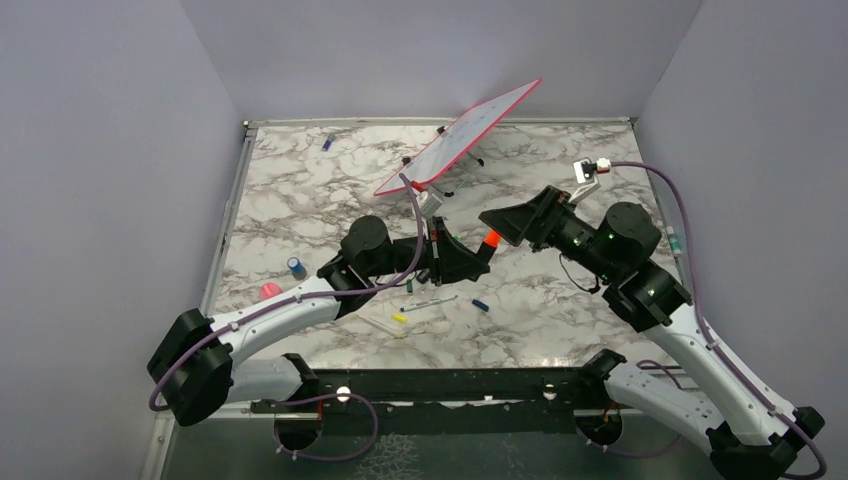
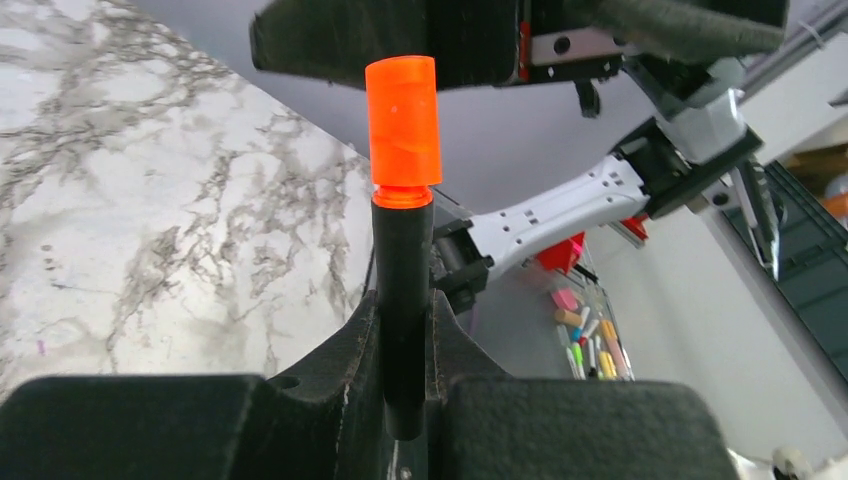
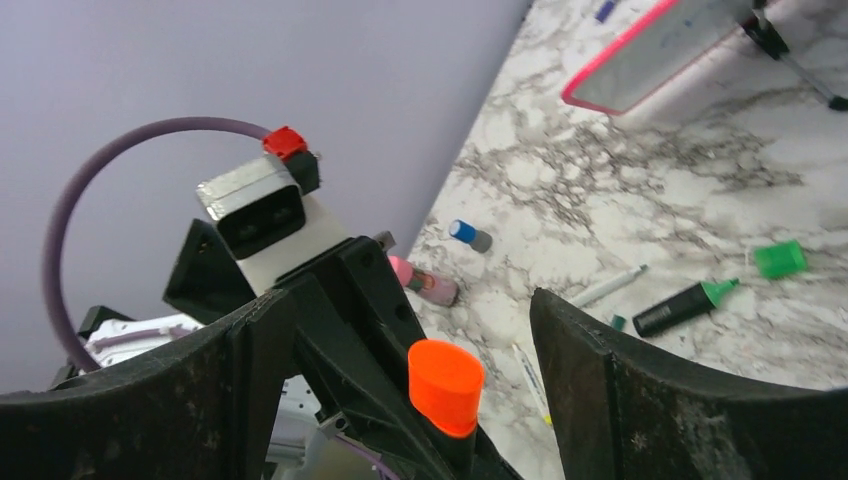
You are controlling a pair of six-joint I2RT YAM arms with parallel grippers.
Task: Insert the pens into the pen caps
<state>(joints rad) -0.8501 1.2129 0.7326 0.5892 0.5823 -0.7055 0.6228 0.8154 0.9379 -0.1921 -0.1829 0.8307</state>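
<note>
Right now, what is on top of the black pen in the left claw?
An orange cap sits on the black pen. The tip underneath is covered and cannot be seen.

Even, fairly bright overhead light. Soft shadow on table [image 1: 300,190] under board [image 1: 460,140]. Faint sheen on cap [image 2: 402,110]. Wrist views: close foreground dark, murky; background soft.

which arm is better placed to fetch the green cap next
Right: the right gripper is open and empty, with the green cap in its wrist view. The left gripper is shut on the orange-capped black highlighter.
</note>
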